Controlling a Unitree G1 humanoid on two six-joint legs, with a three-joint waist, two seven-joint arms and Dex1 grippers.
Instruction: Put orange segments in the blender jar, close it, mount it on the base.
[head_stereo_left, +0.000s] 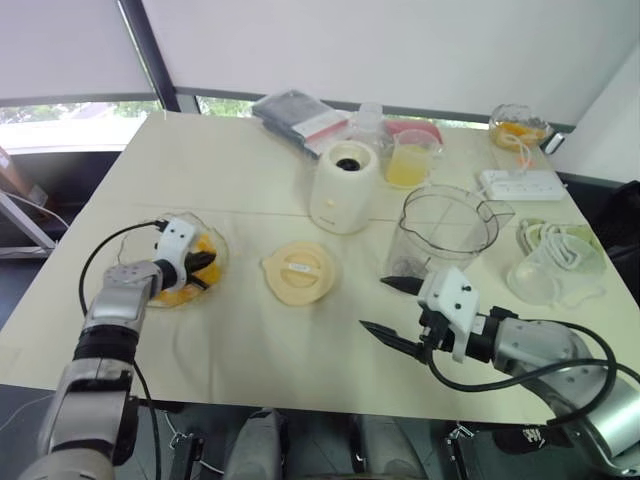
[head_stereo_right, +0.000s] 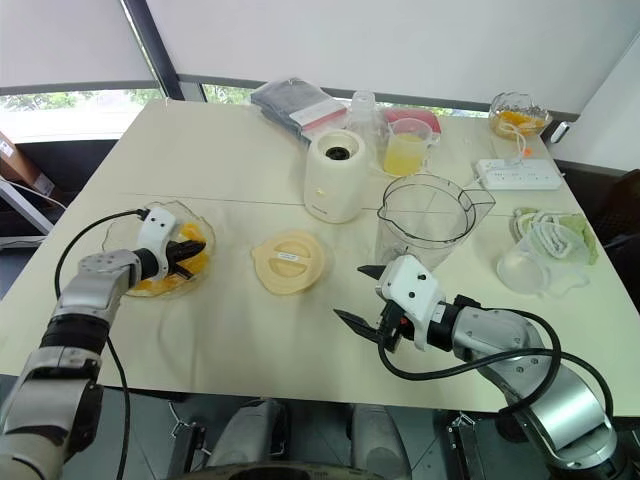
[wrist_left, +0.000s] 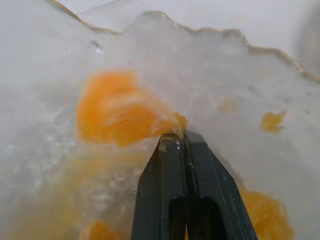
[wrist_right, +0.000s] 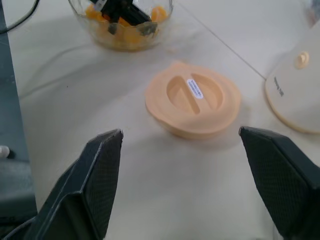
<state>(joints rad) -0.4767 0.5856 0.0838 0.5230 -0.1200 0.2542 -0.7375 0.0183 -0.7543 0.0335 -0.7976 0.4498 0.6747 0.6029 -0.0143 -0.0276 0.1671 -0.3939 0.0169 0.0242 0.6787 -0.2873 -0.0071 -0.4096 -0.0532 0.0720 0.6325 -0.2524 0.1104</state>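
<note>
At left of frame, inside bowl (head_stereo_left: 216, 240), our left fingers (wrist_left: 170, 190) pinch orange segment (wrist_left: 120, 117) by its edge. Our right fingers (wrist_right: 95, 175) spread over open counter (head_stereo_left: 230, 350) near front edge; empty jar (head_stereo_left: 445, 235) mid-right, beside base (head_stereo_left: 345, 187).

Matt, smooth cream finish on the desk (head_stereo_left: 250, 340). Glossy cream plastic on the blender base (head_stereo_left: 345, 188). Right of the base, clear shiny blender jar (head_stereo_left: 445, 230), glass or plastic, cannot tell. In front of the base, satin pale-orange plastic lid (head_stereo_left: 298, 272) with a small paper-like label. Left of the base, clear glossy bowl (head_stereo_right: 125, 240) with a scalloped rim, and a wet, glistening orange segment (wrist_left: 120, 115). Matt black plastic on the left hand (wrist_left: 182, 137). Fine cross-hatched texture on the right hand (head_stereo_left: 375, 305) fingers (wrist_right: 100, 175).
</note>
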